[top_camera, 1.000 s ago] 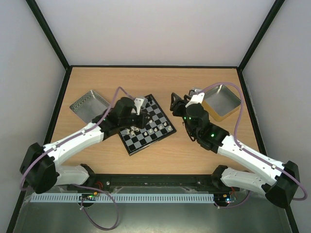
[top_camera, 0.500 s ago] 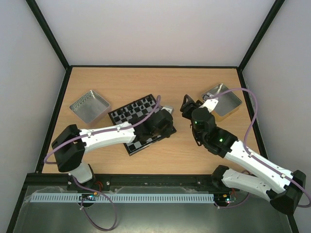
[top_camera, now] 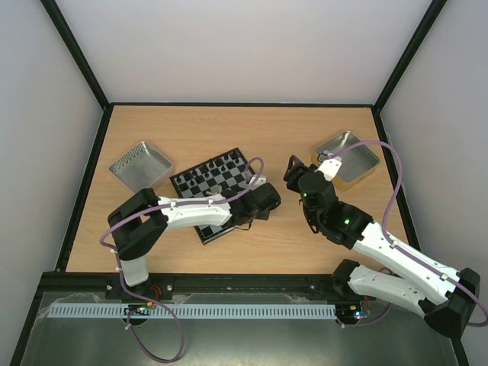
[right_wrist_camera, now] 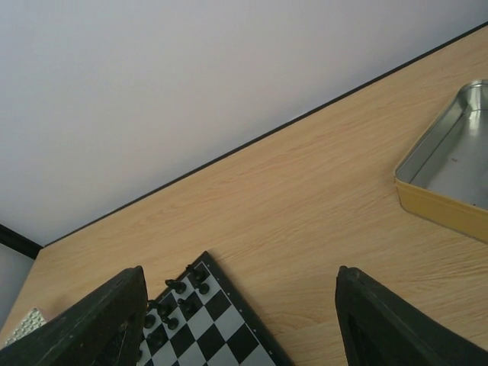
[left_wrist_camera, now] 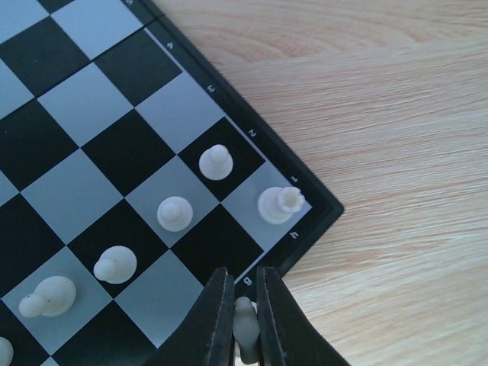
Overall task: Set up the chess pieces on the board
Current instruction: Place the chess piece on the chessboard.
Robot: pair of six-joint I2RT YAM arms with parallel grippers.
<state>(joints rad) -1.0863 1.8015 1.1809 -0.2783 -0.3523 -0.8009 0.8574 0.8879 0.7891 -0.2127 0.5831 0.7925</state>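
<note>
The board [top_camera: 216,183] lies turned like a diamond on the wood table [top_camera: 244,130], a bit left of the middle. Its thin black border ends in a sharp corner on the right. Plain wood runs from that corner to the right gripper [top_camera: 293,169]. A wide strip of wood also lies between the board and the far wall. A silver tray [top_camera: 139,165] sits near the board's left corner. A gold tray [top_camera: 348,158] sits to the right, close behind the right gripper.

The board is flat and smooth, with black and pale grey squares. The chess pieces [left_wrist_camera: 174,213] are small with round tops. Cream-white ones stand in a slanted row near the right corner. Black pieces [right_wrist_camera: 176,287] stand along the far side.

The left gripper [left_wrist_camera: 244,273] hangs over the board's edge by that right corner. Its black fingers are almost pressed together and pinch one white piece [left_wrist_camera: 244,319]. The right gripper's fingers are spread wide with nothing between them.
</note>
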